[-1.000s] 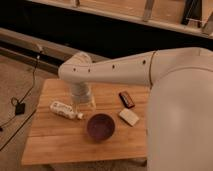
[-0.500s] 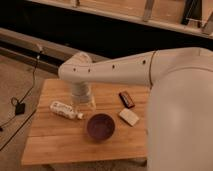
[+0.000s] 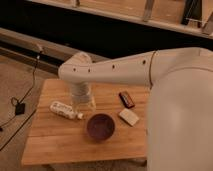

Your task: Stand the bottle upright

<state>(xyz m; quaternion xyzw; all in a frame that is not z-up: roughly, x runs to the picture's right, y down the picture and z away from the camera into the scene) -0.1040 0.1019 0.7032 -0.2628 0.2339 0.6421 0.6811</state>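
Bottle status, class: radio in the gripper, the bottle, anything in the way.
Gripper well above table, beside bottle. Bottle on its side, not yet upright. Purple bowl close by, not touching.

Warm, dim overhead light is brightening the arm (image 3: 120,67) and the table (image 3: 55,142) beneath the gripper (image 3: 83,105), which is hanging well above it, while the area behind the gripper is lying in deep shadow.

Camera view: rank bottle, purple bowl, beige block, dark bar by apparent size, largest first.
1. purple bowl
2. bottle, lying flat: about as long as the bowl is wide, but slimmer
3. beige block and dark bar look alike; not ranking them
The gripper hangs by the bottle's end nearest the bowl.
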